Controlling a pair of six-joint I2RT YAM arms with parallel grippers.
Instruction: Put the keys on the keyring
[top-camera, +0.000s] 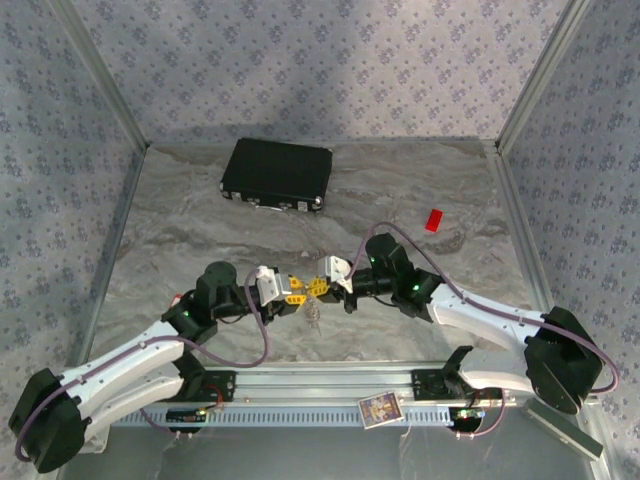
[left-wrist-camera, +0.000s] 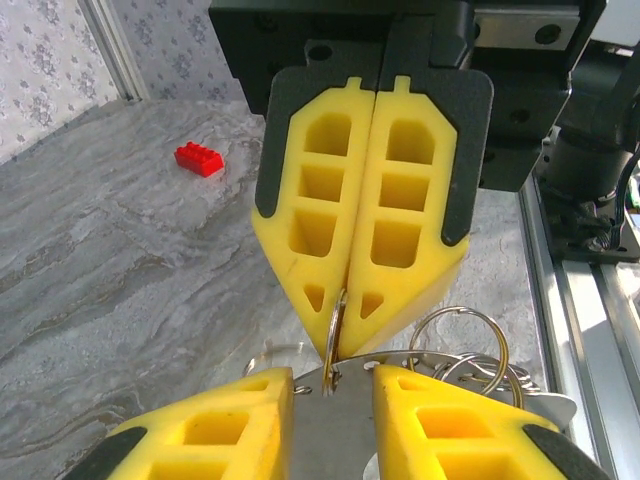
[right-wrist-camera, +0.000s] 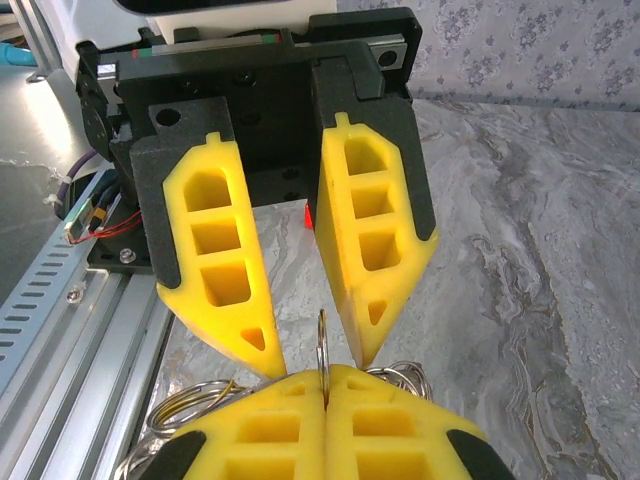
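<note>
My left gripper (top-camera: 292, 290) and right gripper (top-camera: 322, 286) met tip to tip at the middle of the table (top-camera: 180, 230), left one on the left. The keyring (top-camera: 313, 303) hung between them, pinched in my right fingers (left-wrist-camera: 300, 230) and standing in the gap of my left ones (right-wrist-camera: 215, 260). The case (top-camera: 277, 175) lay behind them, slightly left. The block (top-camera: 433, 220) lay behind my right gripper, to the right. A card (top-camera: 380, 410) sat on the near rail (top-camera: 300, 385).
</note>
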